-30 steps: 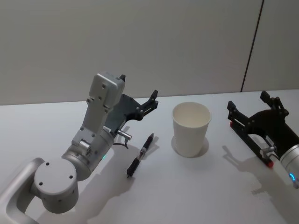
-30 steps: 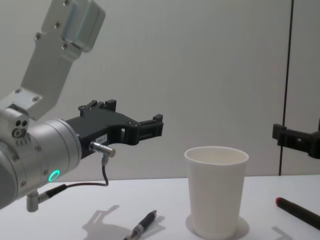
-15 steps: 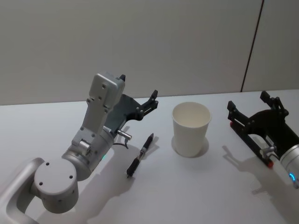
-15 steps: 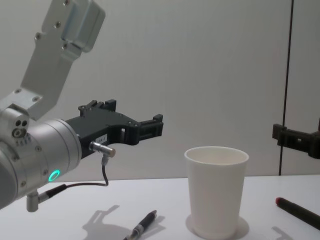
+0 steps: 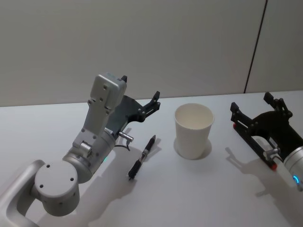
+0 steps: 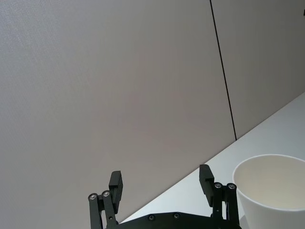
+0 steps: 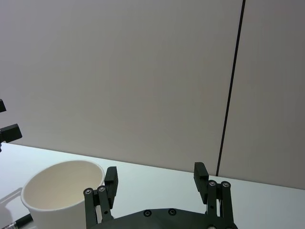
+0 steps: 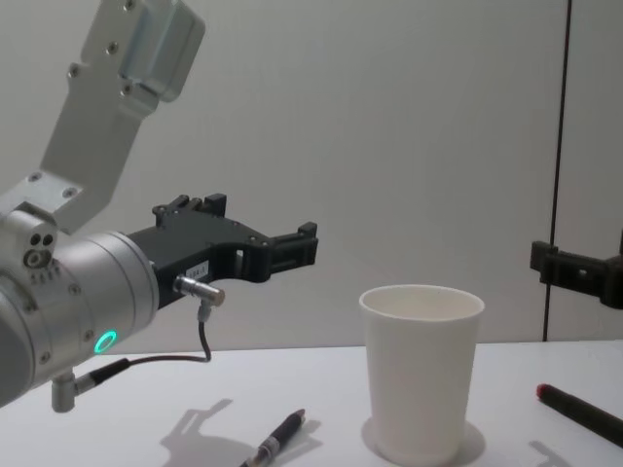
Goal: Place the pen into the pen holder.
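Head view: the pen (image 5: 143,156) lies flat, its far end angled toward the pen holder (image 5: 193,132). My left gripper (image 5: 140,87) and right gripper (image 5: 251,101) both gape; chest view shows the left held high.

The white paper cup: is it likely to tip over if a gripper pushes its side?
Probably yes. The paper cup stands empty and tapers to a narrow base, so it seems light and tippy. Its paper wall would likely dent under a firm squeeze.
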### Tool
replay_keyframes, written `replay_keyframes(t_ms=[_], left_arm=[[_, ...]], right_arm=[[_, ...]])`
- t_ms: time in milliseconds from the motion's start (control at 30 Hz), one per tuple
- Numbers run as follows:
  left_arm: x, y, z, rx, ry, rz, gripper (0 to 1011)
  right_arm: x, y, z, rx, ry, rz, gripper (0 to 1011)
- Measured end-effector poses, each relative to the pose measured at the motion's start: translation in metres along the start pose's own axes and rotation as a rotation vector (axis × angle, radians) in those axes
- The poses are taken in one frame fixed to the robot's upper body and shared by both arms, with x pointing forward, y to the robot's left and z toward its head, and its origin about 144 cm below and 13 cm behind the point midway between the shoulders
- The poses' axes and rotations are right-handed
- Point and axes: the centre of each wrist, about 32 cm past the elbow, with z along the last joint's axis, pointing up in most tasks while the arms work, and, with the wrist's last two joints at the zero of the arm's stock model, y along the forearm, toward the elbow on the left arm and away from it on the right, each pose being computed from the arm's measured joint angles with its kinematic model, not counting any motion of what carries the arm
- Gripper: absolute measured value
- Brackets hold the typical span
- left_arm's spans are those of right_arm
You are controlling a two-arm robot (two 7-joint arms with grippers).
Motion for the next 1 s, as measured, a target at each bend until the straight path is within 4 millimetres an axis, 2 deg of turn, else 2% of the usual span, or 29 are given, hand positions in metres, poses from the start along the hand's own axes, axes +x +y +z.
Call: replay_keyframes(t_ms=[1000], left_arm=[[0.0, 0.0, 0.0, 0.0, 0.0, 0.0, 1001]], right_arm=[[0.0, 0.0, 0.0, 0.0, 0.0, 0.0, 1001]])
